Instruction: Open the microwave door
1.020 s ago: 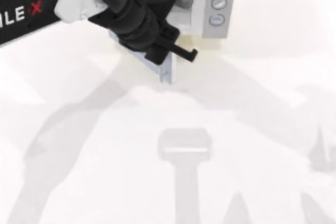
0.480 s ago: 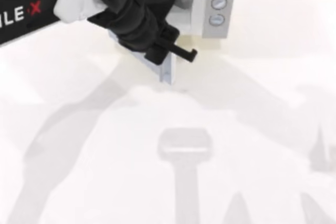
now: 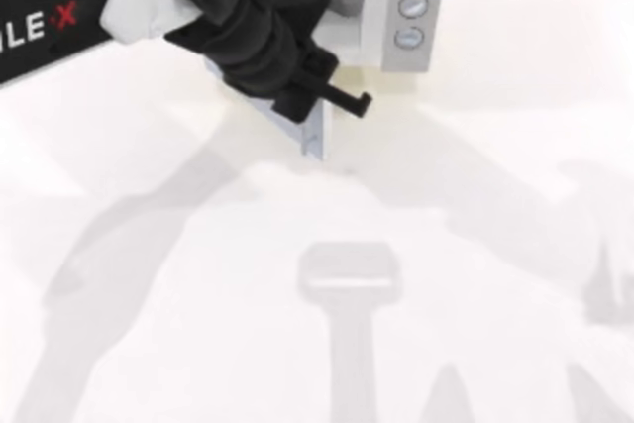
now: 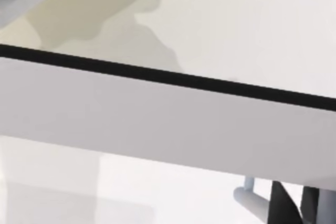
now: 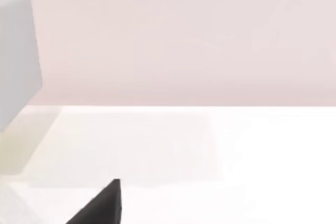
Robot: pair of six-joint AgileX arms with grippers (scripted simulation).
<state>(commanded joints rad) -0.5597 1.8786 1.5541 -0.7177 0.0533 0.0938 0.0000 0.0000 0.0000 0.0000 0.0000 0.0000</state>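
Though swung well out from the microwave (image 3: 411,22) at twelve o'clock on the worktop (image 3: 475,245), shows almost no further travel of the microwave door (image 3: 315,131) over the last second: free edge points toward six o'clock as before. Suggests the opening is close to done, or stalled. Finds the left tool (image 3: 332,96) just above that edge, shifted only a trace toward eleven o'clock. Cannot tell whether it pinches the handle (image 4: 247,203), cut off in the left wrist view. Hides the door's window and hinge under the arm. Catches only a dark wedge of the right tool (image 5: 100,205), off the top view, state unreadable.
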